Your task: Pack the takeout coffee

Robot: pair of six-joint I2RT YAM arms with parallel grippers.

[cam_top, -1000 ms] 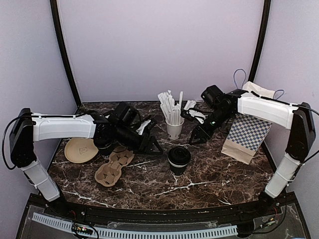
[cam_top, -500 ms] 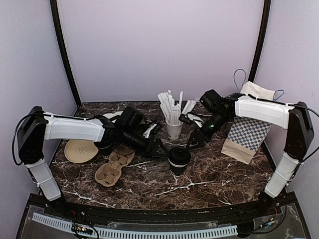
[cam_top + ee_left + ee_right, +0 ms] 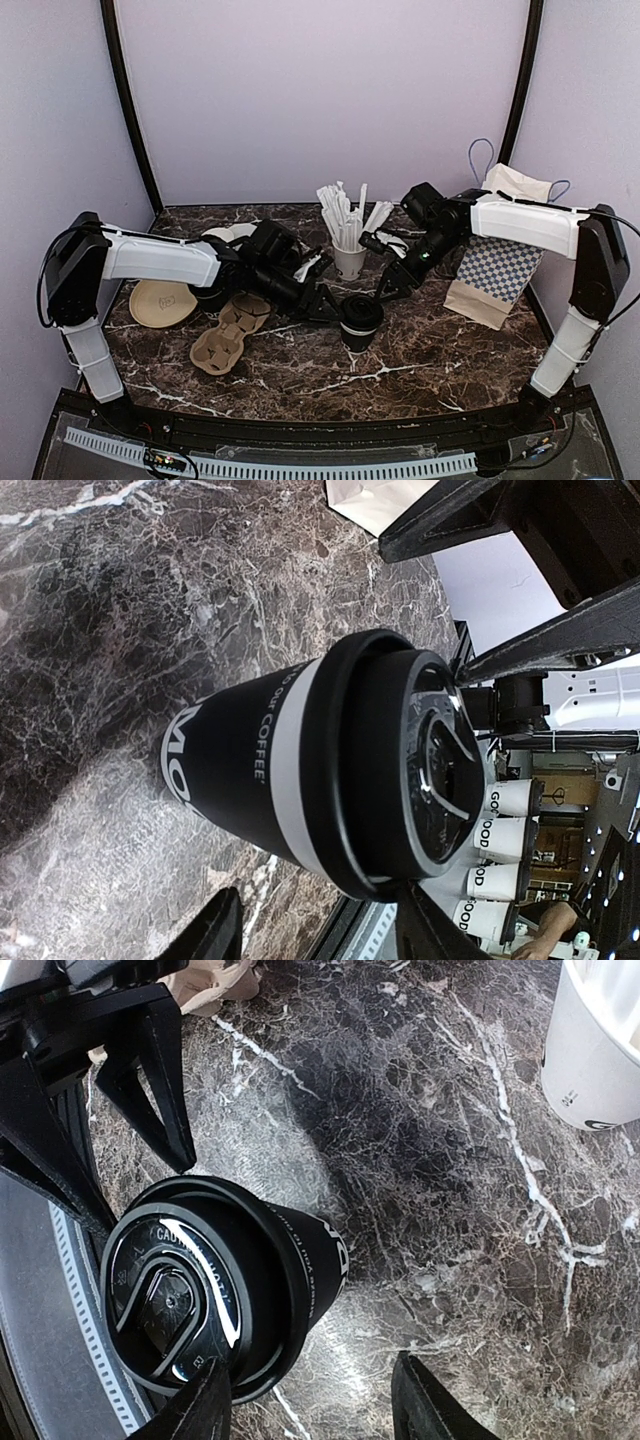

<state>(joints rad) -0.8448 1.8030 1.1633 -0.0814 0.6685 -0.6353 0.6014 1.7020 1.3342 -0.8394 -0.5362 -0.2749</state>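
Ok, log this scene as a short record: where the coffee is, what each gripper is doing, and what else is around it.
coffee: takeout coffee, upright, lid on, mid-table
left gripper: open, tips at the cup's left side, no grip closed
right gripper: open, close behind the cup to its right, holding nothing
bag: checkered paper bag, at the table's right side
carrier: cardboard cup carrier, left of the coffee
straws: white straw cup, behind the coffee
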